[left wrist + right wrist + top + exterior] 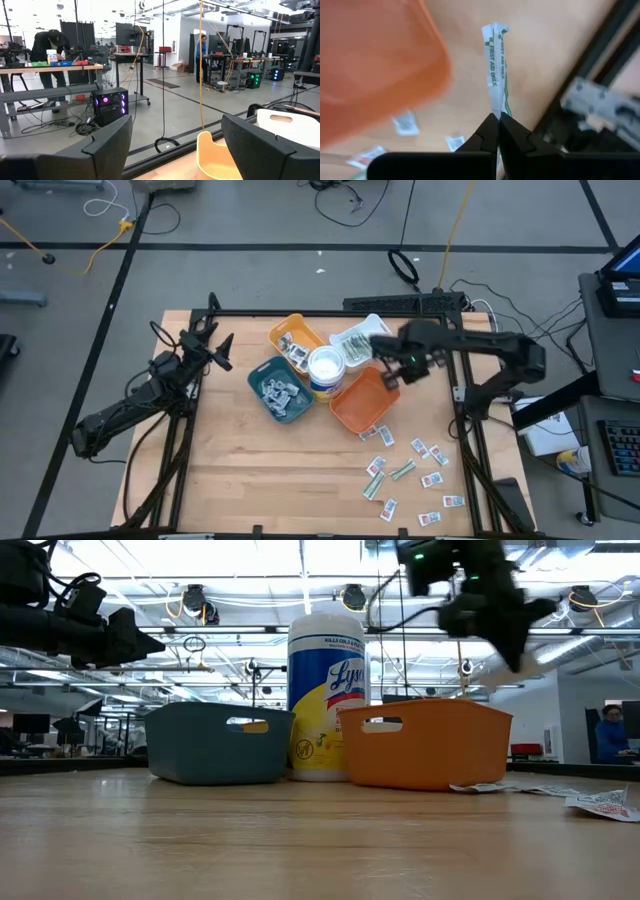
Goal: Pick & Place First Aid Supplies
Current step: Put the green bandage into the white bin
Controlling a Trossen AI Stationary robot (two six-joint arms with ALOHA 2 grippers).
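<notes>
Your four trays (368,402) ring the Lysol wipes tub (326,370) mid-tabletop (250,470). Loose first aid packets (404,471) lie right of them, toward the near edge.

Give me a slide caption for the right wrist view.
Right tool pinches a green-white first aid strip above the table, beside the orange tray.

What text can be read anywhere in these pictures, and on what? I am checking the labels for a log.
"FIRST AID ONLY" runs along the green-white strip packet pinched in the right gripper.
"Lysol" stands on the white round tub; the "KILLS COLD & FLU" line at its top is only just legible, the rest too small.
The marks on the loose packets on the table are too small to read.
</notes>
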